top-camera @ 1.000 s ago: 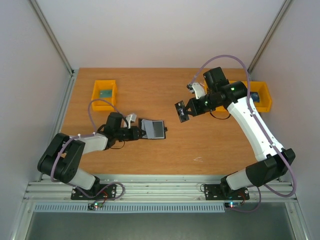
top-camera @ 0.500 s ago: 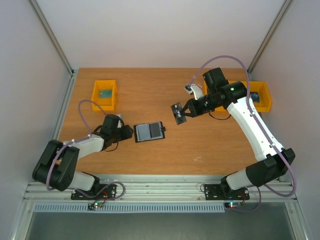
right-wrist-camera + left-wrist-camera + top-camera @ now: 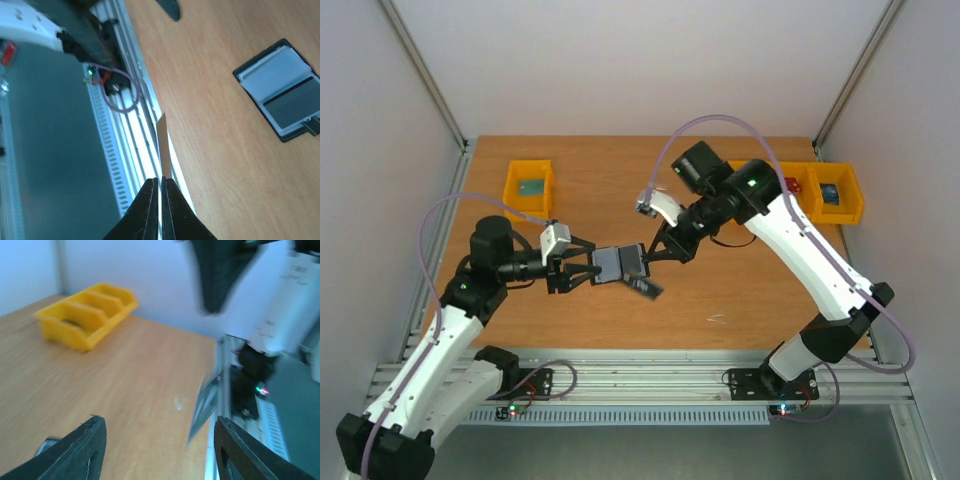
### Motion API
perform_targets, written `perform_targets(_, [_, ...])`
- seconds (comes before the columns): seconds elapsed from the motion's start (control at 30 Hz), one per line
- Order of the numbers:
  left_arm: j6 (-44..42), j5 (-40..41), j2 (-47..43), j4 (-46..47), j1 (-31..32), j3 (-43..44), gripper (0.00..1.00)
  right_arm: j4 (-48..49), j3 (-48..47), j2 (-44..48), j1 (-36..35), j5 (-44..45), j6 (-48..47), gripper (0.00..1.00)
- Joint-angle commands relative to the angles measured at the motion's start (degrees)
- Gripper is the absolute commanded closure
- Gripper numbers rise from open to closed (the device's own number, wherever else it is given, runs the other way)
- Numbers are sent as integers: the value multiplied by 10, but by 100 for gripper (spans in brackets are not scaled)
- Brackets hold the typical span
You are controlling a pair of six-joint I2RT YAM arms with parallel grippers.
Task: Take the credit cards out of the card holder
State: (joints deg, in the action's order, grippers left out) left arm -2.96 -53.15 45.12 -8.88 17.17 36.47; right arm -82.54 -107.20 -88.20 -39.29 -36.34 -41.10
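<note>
right gripper is shut on nothing, above a card in midair, edge-on, away from the open wallet lying on the table. left gripper hangs open just beside the wallet, holding nothing.

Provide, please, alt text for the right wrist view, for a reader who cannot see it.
The right gripper, shut, is empty, with a thin card in midair just beyond its tips, seen edge-on above the wooden table. The black card holder lies open on the table at upper right, one pocket pale, the other dark.
</note>
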Motion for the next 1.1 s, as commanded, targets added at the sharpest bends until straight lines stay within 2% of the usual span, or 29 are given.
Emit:
perform_targets(0.0, [-322,-169,50,-294,14,100,40,-42,-28,-40,-51,111,-96,98])
perform_targets(0.07, [-330,-165,60,-278,23,113,41,-36,-35,-51,-72,126,-122,98])
perform_targets(0.17, [-280,-153,69,-240,38,109,43,-9,-35,-60,-80,130,-129,99])
perform_targets(0.23, [-254,-123,83,-196,38,95,42,16,-20,-67,-77,171,-107,99])
perform_targets(0.27, [-209,-99,92,-164,38,89,42,24,-8,-69,-71,186,-96,99])
perform_targets(0.33, [-168,-91,106,-156,34,87,42,40,21,-66,-60,186,-72,99])
perform_targets(0.37, [-173,-93,107,-167,33,82,42,58,47,-58,-56,186,-55,99])
perform_targets(0.53, [-255,-14,103,-195,28,40,41,108,111,-41,-52,173,5,97])
perform_targets(0.7, [-354,-27,91,-278,24,44,39,166,158,-24,-52,150,77,94])
perform_targets(0.83, [-390,-19,80,-326,21,40,39,205,195,-9,-54,158,157,92])
perform_targets(0.93, [-468,-12,66,-394,21,38,38,235,226,3,-55,160,194,91])
perform_targets(1.07, [-664,30,66,-521,24,37,38,268,259,-12,-58,99,259,86])
